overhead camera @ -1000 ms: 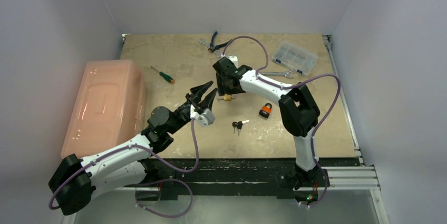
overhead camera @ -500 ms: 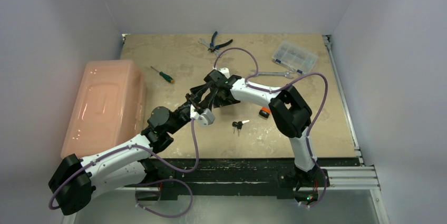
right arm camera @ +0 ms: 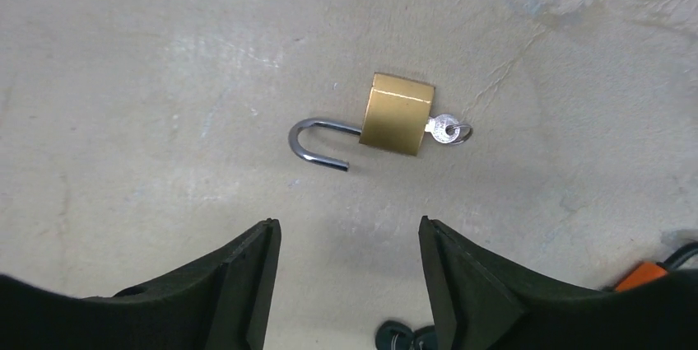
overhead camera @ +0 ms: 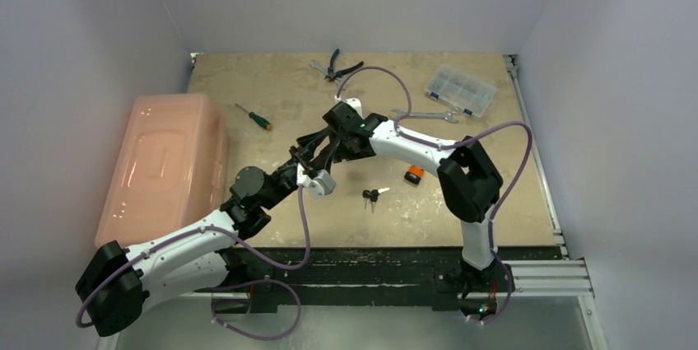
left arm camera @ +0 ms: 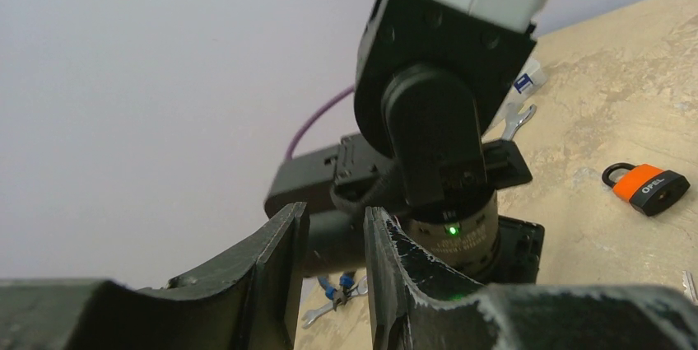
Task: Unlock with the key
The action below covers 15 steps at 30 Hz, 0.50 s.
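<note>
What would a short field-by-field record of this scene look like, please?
brass padlock: lying flat on the table, shackle swung open
key: seated in the brass padlock's keyhole
right fingers: wide apart above the brass padlock, holding nothing
left fingers: raised, narrow gap, nothing between them
orange padlock: on the table, shackle closed
black-headed keys: loose on the table, untouched

Gold padlock [right arm camera: 398,114] with silver shackle [right arm camera: 329,124] and silver key [right arm camera: 449,129].
</note>
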Each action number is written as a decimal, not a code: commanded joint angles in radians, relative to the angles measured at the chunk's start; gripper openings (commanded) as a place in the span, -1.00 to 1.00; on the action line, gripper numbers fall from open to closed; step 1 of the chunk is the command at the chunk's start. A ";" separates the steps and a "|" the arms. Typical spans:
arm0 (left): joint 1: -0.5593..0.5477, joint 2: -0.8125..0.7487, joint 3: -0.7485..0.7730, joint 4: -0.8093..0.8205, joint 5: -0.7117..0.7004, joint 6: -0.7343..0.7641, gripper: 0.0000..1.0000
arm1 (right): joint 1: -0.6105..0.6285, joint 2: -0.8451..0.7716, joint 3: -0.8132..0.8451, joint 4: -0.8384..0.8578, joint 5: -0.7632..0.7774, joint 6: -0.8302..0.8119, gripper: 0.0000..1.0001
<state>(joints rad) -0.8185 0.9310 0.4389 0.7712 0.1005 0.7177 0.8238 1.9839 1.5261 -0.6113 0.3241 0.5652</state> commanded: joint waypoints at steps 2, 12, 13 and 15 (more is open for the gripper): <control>0.005 -0.015 0.004 0.040 0.009 -0.009 -0.30 | -0.005 -0.049 0.061 0.008 0.081 0.012 0.37; 0.005 -0.017 0.003 0.040 0.008 -0.011 -0.30 | -0.046 0.061 0.137 -0.007 0.123 0.020 0.24; 0.005 -0.015 0.004 0.040 0.008 -0.011 -0.30 | -0.046 0.068 0.139 -0.007 0.119 0.020 0.20; 0.005 -0.017 0.004 0.041 0.008 -0.011 -0.30 | -0.046 0.072 0.134 -0.002 0.104 0.024 0.18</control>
<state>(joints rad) -0.8185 0.9310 0.4389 0.7712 0.1005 0.7177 0.7792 2.0548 1.6226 -0.6144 0.4088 0.5694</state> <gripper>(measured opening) 0.350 0.601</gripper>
